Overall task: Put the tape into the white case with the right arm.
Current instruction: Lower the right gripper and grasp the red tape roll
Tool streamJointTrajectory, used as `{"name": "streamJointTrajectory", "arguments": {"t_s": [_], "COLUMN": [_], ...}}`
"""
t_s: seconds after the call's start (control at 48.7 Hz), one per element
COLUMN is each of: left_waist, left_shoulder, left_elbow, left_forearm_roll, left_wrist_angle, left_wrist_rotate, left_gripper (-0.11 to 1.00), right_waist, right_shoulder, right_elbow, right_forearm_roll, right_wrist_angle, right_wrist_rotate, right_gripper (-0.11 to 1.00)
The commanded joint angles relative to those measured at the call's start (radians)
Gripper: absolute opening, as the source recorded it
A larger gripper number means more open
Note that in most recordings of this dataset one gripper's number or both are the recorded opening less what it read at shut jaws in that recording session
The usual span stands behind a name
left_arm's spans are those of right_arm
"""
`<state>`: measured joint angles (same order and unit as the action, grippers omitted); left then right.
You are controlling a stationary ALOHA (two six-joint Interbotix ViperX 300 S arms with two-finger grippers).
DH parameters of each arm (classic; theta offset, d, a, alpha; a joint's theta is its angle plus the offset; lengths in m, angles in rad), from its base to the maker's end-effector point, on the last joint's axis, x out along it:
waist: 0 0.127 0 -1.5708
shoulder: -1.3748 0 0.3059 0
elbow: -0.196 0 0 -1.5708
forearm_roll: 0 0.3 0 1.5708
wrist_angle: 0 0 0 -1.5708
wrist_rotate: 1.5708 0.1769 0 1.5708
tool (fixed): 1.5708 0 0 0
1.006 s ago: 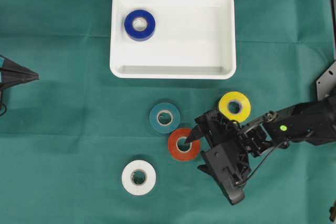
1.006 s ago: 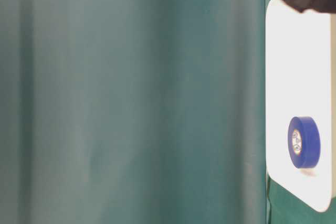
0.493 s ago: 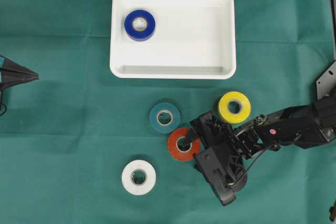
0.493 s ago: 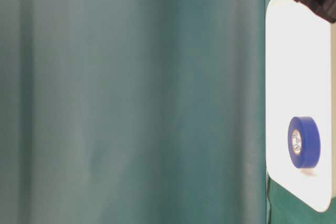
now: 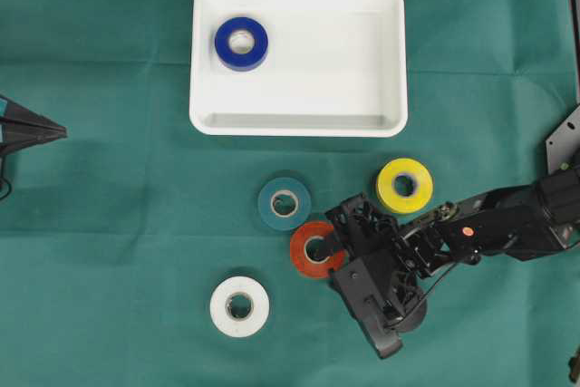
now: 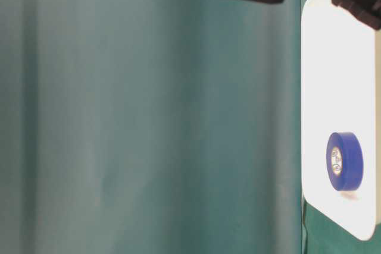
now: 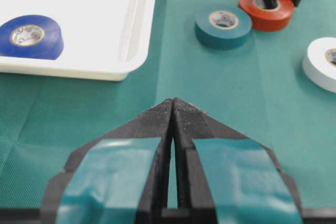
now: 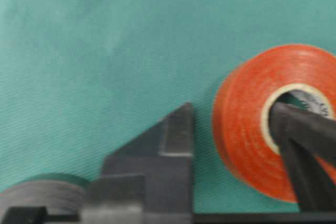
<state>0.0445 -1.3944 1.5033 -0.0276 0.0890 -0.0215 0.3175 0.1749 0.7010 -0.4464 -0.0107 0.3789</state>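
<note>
Right claw (image 5: 328,251) narrow, one finger inside red tape (image 5: 311,250) core, nipping ring wall; roll likely light, stiff.

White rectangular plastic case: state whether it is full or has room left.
Room left. The white rectangular plastic case holds only one blue tape roll, in its upper-left corner in the overhead view; the rest of its floor is bare.

The place looked like a robotics lab bench set up for a trial. A plain green cloth (image 5: 109,242) covered the whole work surface, and black robot arms (image 5: 507,224) reached in from both sides over loose tape rolls (image 5: 240,306) and a white case (image 5: 299,120).
</note>
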Motion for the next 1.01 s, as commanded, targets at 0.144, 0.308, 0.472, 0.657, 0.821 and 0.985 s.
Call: {"name": "streamJointTrajectory", "arguments": {"t_s": [0.144, 0.308, 0.472, 0.657, 0.821, 0.985], "left_waist": [0.002, 0.002, 0.002, 0.002, 0.002, 0.002], "left_shoulder": [0.009, 0.009, 0.009, 0.009, 0.011, 0.009], "left_elbow": [-0.011, -0.012, -0.012, -0.012, -0.011, -0.012], "left_forearm_roll": [0.000, 0.000, 0.000, 0.000, 0.000, 0.000], "left_wrist_angle": [-0.008, -0.009, -0.008, -0.008, -0.009, -0.008], "left_wrist_rotate": [0.000, 0.000, 0.002, 0.002, 0.002, 0.002], "left_gripper": [0.01, 0.01, 0.01, 0.01, 0.01, 0.01], "right_waist": [-0.003, -0.003, -0.003, 0.002, 0.015, 0.017], "right_shoulder": [-0.011, -0.011, -0.011, -0.052, -0.114, -0.133], "right_elbow": [-0.023, -0.025, -0.025, -0.038, -0.060, -0.067], "right_forearm_roll": [-0.002, -0.002, -0.002, -0.002, -0.002, 0.000], "right_wrist_angle": [0.002, 0.002, 0.002, 0.049, 0.127, 0.158], "right_wrist_rotate": [0.003, 0.005, 0.005, 0.005, 0.005, 0.005], "right_gripper": [0.03, 0.03, 0.03, 0.03, 0.03, 0.03]}}
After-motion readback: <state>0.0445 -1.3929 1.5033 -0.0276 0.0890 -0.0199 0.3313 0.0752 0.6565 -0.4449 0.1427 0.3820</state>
